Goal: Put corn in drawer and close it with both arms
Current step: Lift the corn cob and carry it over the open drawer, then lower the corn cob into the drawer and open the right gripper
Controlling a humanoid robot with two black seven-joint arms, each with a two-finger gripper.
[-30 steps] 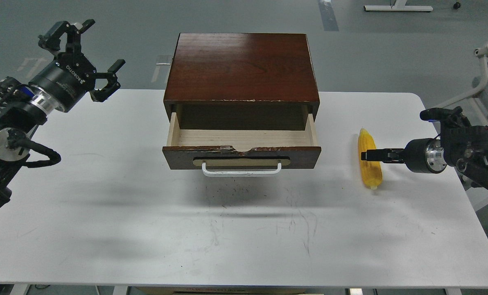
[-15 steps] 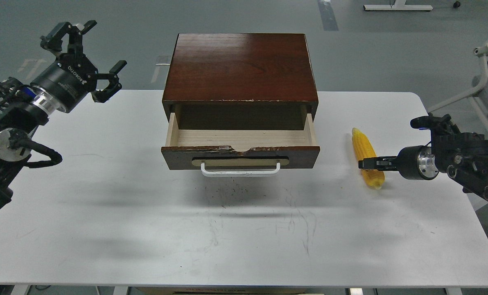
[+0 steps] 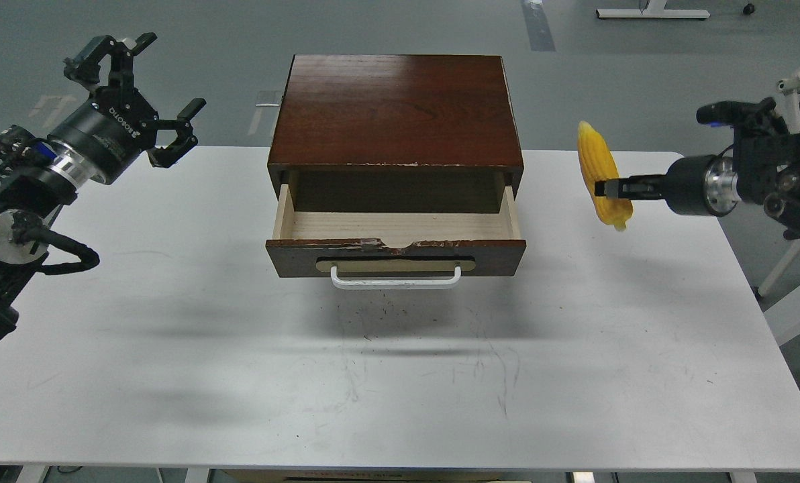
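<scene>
The yellow corn [image 3: 600,171] hangs in the air to the right of the cabinet, pointed end up, held near its lower half by my right gripper [image 3: 608,188], which is shut on it. The drawer [image 3: 396,253] stands pulled out from the dark brown cabinet [image 3: 396,111]; its pale wood inside is empty, its white bar handle [image 3: 396,277] faces me. My left gripper [image 3: 146,90] is open and empty, raised at the far left, well apart from the cabinet.
The white table [image 3: 386,376] carries only the cabinet; its front half is bare with faint scuffs. A white frame [image 3: 799,87] stands beyond the table's right edge, behind my right arm.
My right gripper has lifted the corn off the table, up and slightly back. The left arm has barely moved. The drawer stays open.
</scene>
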